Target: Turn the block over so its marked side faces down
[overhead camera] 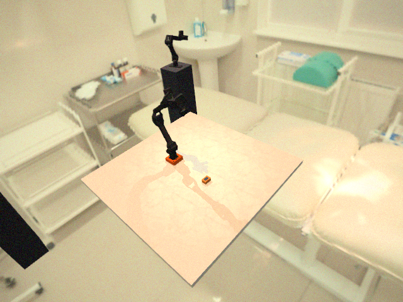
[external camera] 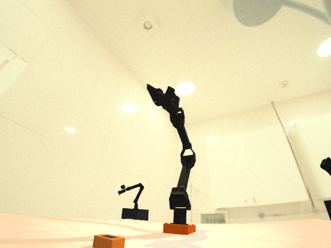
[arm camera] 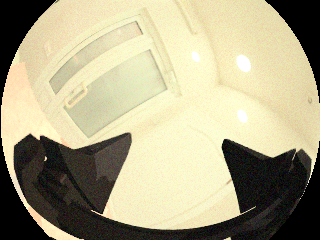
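block (overhead camera: 205,179): we're seeing it sitting on the counter (overhead camera: 140,198), dark marked face up, near the arm base (overhead camera: 174,159).
end effector (external camera: 154,93): hanging high, spread wide, gripping nothing.
risk: we're expecting a long descent; approaching off-centre risks nudging the block away, or clipping one edge.

top view: high, far back, looks down obliquely over whole table (overhead camera: 136,207) and room. exterior view: near table level, close, looks up past block (external camera: 108,241) at arm (external camera: 184,170) and ceiling. wrist view: fisheye between fingers, faces wall and ceiling. top and exterior share arm, block.
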Robot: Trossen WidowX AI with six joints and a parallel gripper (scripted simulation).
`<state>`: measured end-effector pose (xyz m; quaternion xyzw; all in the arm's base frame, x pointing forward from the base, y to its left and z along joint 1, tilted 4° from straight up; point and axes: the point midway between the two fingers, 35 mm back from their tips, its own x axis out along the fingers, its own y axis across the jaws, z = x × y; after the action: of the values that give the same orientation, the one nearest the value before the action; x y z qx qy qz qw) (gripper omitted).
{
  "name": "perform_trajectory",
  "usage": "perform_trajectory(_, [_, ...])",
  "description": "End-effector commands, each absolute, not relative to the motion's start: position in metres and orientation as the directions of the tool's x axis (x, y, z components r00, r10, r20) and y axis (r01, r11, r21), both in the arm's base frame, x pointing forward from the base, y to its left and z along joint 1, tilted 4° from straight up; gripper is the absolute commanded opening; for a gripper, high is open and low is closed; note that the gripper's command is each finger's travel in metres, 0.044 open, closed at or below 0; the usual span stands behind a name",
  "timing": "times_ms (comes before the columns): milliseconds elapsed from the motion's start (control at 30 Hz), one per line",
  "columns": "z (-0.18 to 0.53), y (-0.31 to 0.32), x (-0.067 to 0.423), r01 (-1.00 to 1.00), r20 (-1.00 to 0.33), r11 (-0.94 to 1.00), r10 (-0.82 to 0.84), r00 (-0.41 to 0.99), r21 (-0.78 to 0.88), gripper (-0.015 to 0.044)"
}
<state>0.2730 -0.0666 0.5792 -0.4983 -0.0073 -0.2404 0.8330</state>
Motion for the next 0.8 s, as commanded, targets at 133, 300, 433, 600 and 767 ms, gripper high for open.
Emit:
perform_trajectory(133, [0.487,-0.065,0.361,0.131,-0.089,0.576,-0.337,0.937,-0.807,0.0440])
perform_trajectory(300, [0.413,-0.063,0.404,-0.037,-0.333,0.702,-0.291,0.897,-0.711,0.0440])
perform_trajectory(433, [0.349,-0.059,0.426,-0.139,-0.523,0.795,-0.246,0.816,-0.591,0.0440])
perform_trajectory(600, [0.266,-0.054,0.439,-0.204,-0.739,0.894,-0.182,0.648,-0.399,0.0440])
perform_trajectory(767, [0.182,-0.047,0.432,-0.175,-0.909,0.966,-0.105,0.403,-0.189,0.0440])
